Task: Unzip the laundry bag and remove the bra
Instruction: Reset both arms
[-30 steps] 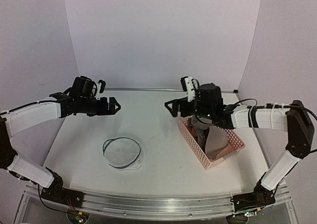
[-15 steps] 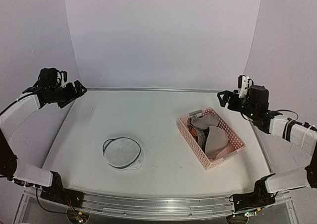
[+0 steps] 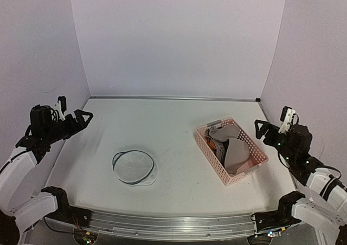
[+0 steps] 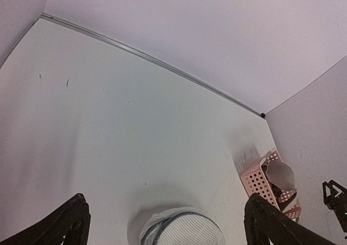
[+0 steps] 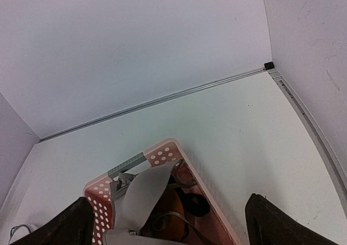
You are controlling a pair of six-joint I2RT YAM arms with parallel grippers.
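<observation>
White arms (image 3: 15,168) crouch low; left claw (image 3: 82,117), right claw (image 3: 261,130) agape (both empty).

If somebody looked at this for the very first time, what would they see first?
Probably the pink basket on the right side of the table, with the beige bra piled inside it. Next comes the flattened white mesh laundry bag, lying alone left of the middle. The left gripper and right gripper hang open at the table's sides, touching nothing.
</observation>
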